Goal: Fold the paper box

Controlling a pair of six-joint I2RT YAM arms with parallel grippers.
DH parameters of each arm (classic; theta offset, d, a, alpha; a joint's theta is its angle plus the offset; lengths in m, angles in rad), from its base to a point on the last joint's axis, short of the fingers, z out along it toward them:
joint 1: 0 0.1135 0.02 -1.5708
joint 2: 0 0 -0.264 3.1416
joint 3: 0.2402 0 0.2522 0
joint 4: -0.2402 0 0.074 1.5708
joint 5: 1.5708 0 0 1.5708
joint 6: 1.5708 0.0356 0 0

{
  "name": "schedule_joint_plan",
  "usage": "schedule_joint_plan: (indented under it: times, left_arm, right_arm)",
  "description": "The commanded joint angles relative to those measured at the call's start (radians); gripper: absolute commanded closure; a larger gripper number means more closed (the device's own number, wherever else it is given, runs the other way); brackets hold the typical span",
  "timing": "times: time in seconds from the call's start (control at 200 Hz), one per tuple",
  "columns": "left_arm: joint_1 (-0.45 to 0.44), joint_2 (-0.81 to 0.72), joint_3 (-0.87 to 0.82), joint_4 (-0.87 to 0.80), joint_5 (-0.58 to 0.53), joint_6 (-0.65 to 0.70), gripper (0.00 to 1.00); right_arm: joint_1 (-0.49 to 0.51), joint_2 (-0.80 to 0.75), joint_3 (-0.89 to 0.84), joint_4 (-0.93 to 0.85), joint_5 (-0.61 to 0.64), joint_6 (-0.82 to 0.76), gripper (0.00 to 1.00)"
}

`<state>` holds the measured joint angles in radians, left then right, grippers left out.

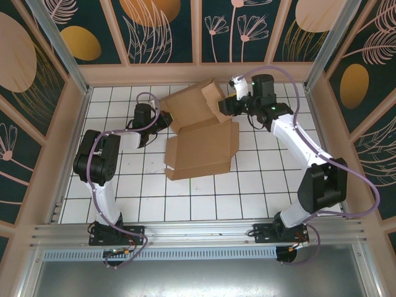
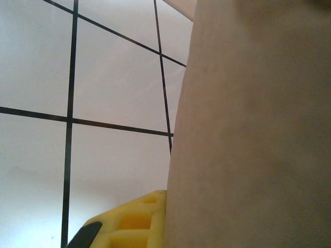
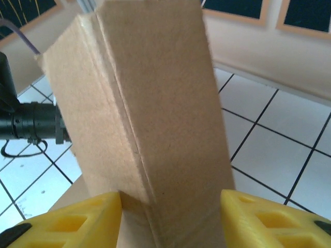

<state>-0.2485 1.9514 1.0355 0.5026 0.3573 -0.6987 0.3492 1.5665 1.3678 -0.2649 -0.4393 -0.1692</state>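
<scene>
Right claw (image 3: 170, 219): half open, folks! A yellow finger sits on each side of an upright cardboard flap (image 3: 150, 103), neither gripping it.
Right claw from above (image 1: 226, 106): at 2 o'clock of the paper box (image 1: 201, 142), at that flap, not holding it.
Left claw (image 1: 162, 119): in at 9 o'clock of the box, right against its edge.
Left claw grip: cannot tell. One yellow finger (image 2: 129, 222) shows beside a cardboard wall (image 2: 248, 134), its partner hidden.
Box position: toward 12 o'clock on the white tiled table (image 1: 124, 185), between the two claws.
Done so far: by my read we're partway. The panel at 6 o'clock lies as a shallow tray with low walls, and the panel at 12 o'clock tilts up.
Left to do: the lid looks open and the flaps untucked, so closing and locking remain, I'd judge.
Top view adds: the whole layout, both arms flanking the box.
Right wrist view adds: the crease running down the flap, and the left arm (image 3: 26, 124) at 9 o'clock behind it.
Left wrist view adds: how tight the cardboard sits on that finger, with bare tile at 10 o'clock.
</scene>
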Motion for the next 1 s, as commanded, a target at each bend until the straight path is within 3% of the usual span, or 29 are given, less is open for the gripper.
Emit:
schedule_joint_plan:
  times: [0.0,0.52,0.686,0.996]
  left_arm:
    - [-0.002,-0.01,-0.009,0.059,0.037,0.006,1.0]
    - [-0.003,-0.02,-0.019,0.065,0.043,0.008,1.0]
    - [-0.003,-0.026,-0.021,0.07,0.051,0.007,1.0]
    - [-0.003,-0.035,-0.022,0.07,0.06,0.005,1.0]
  right_arm:
    - [0.044,0.032,0.056,-0.065,0.077,-0.058,0.49]
    - [0.173,0.132,0.122,-0.027,0.595,-0.105,0.55]
    - [0.218,0.167,0.134,-0.008,0.757,-0.103,0.61]
    - [0.274,0.237,0.171,-0.004,0.937,-0.081,0.79]
